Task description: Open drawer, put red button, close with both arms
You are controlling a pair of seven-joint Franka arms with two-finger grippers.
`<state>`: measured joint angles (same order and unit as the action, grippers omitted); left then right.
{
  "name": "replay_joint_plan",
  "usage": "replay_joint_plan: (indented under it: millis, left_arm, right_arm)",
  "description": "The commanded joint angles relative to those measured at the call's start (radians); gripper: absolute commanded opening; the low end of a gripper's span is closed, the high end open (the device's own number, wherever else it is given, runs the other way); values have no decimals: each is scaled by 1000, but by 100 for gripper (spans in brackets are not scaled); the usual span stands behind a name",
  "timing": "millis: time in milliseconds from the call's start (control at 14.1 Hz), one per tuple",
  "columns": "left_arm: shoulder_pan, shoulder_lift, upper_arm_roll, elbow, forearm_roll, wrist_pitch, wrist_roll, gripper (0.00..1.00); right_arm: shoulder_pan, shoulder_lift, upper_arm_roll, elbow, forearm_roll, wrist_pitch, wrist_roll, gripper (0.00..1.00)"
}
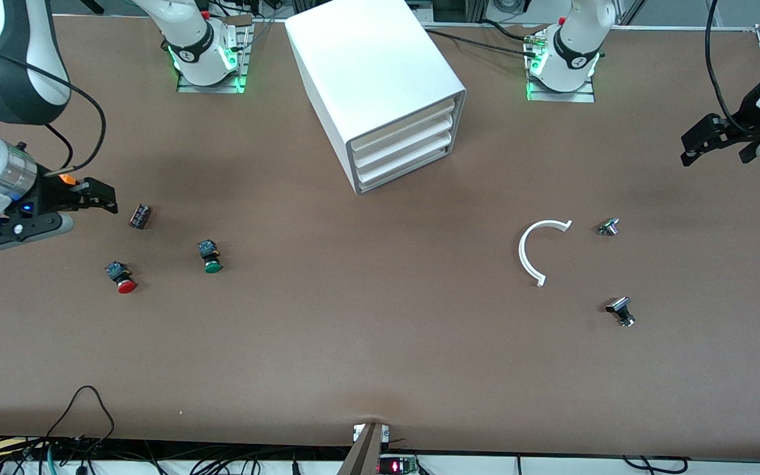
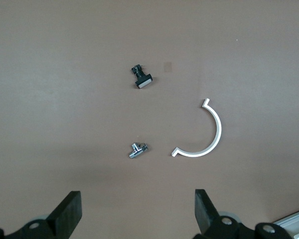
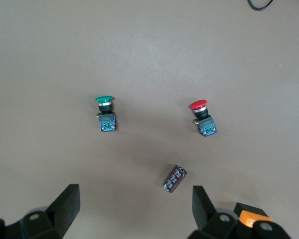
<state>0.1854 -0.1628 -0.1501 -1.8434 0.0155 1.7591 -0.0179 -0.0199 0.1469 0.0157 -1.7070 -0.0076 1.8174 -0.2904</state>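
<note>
The red button [image 1: 123,277] lies on its side toward the right arm's end of the table, beside a green button [image 1: 210,257]; light, hard, likely to roll, best pinched across its body. All drawers look shut. Right gripper [image 1: 104,198] and left gripper [image 1: 693,148] hover wide open, empty

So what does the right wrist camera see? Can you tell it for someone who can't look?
The open right gripper hangs over the brown table, above a red button, a green button and a small dark cylinder, all lying apart.
</note>
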Motion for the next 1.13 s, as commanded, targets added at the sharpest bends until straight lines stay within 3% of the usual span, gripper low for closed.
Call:
replay_joint_plan:
  millis: [0, 1062]
  left_arm:
    - [8, -6, -6, -8, -19, -9, 12, 100]
    - [8, 11, -6, -20, -46, -104, 278, 100]
  right_arm:
    - [-2, -1, 1, 90, -3, -113, 2, 100]
    - [-11, 11, -11, 107, -12, -153, -12, 100]
